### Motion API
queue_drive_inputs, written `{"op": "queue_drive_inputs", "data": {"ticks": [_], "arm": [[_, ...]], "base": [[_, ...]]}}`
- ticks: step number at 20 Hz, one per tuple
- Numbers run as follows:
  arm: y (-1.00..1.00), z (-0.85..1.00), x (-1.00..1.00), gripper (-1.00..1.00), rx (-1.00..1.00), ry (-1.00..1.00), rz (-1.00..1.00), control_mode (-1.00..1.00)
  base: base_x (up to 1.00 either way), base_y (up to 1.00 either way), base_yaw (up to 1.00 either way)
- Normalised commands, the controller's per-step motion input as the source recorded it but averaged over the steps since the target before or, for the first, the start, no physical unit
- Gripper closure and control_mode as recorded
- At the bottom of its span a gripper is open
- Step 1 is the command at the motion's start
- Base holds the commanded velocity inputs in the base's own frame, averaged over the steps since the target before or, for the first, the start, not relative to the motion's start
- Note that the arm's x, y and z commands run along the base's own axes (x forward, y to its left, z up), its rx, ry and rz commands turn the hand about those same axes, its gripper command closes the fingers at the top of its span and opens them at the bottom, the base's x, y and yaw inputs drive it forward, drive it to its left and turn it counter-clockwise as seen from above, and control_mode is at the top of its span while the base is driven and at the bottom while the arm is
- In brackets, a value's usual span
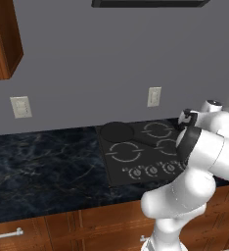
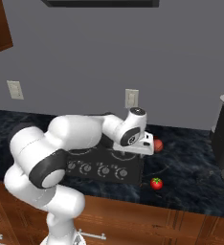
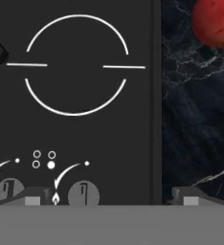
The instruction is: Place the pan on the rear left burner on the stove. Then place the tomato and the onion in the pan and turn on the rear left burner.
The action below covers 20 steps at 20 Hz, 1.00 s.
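So pan [image 1: 117,131] sits on rear left burner, done. My jaws [image 3: 109,201] spread, empty; onion [image 3: 214,21] ahead-right, tomato [image 2: 156,183] on tabletop [image 2: 190,177]. Both, plus knob, left.

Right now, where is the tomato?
In the right base view, the tomato sits on the dark counter right of the stove, near the front edge, with the onion behind it.
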Motion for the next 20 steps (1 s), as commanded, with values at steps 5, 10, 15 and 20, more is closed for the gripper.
{"op": "queue_drive_inputs", "data": {"ticks": [5,10,15,20], "arm": [[-0.32,0.00,-0.58,-1.00,0.00,0.01,0.00,-1.00],[-0.19,-0.01,-0.35,-1.00,-0.02,0.05,0.00,-1.00],[-0.06,-0.11,-0.29,-1.00,-0.09,0.05,0.00,-1.00],[-0.13,-0.06,-0.25,-1.00,-0.07,0.01,0.00,-1.00]], "base": [[0.00,0.00,0.00],[0.00,0.00,0.00],[0.00,0.00,0.00],[0.00,0.00,0.00]]}}
